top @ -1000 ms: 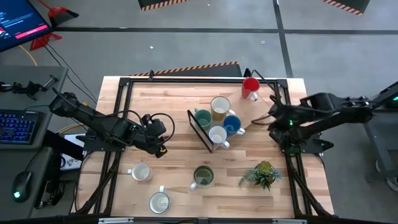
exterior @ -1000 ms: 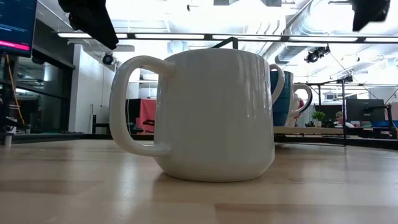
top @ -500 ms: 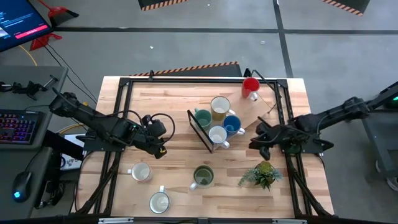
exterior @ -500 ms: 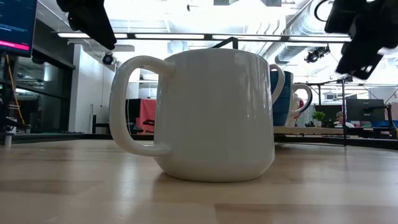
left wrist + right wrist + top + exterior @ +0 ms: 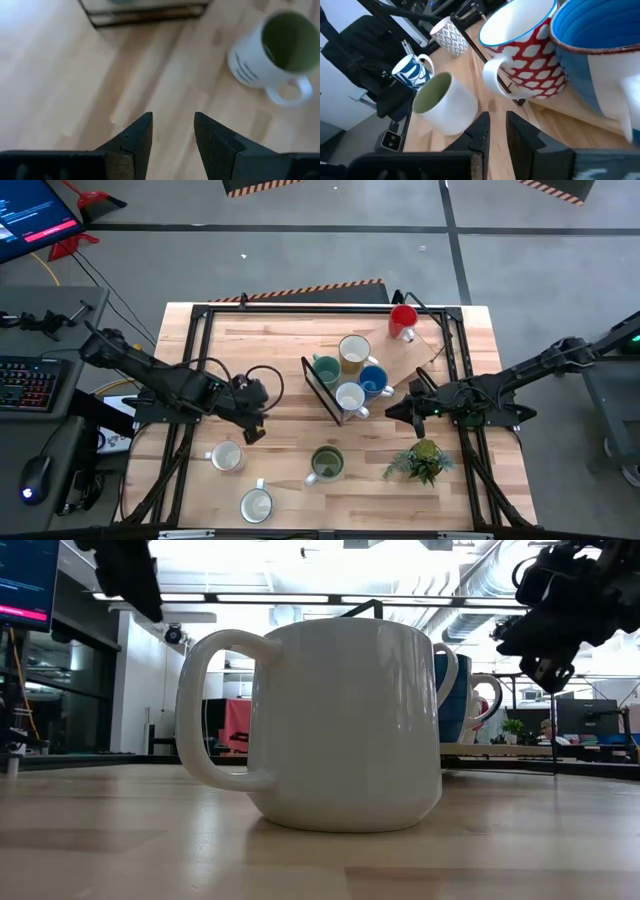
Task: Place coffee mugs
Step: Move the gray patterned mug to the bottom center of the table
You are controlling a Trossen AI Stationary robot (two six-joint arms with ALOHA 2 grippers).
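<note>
In the high view, the teal mug (image 5: 325, 367), cream-yellow mug (image 5: 353, 352), blue mug (image 5: 372, 380) and a white-inside mug (image 5: 349, 397) stand together on a light wooden board. The red mug (image 5: 403, 320) stands near the far edge. The green-inside mug (image 5: 326, 463) and two pale mugs (image 5: 226, 456) (image 5: 256, 504) stand near the near edge. My left gripper (image 5: 250, 427) (image 5: 172, 131) hovers open left of the board, above bare wood. My right gripper (image 5: 395, 412) (image 5: 495, 127) hovers right of the tray, its fingers a narrow gap apart, facing the red-patterned mug (image 5: 530, 55).
A small potted plant (image 5: 422, 458) stands just on the near side of my right gripper. A dark frame (image 5: 330, 307) runs along the table's edges. In the low view a big white mug (image 5: 340, 725) fills the middle. Bare wood lies between my left gripper and the board.
My right arm has swung from the table's right edge toward the board of mugs, coming lower and ending beside the blue mug. My left gripper has shifted a little toward the near edge. No mug has moved.
</note>
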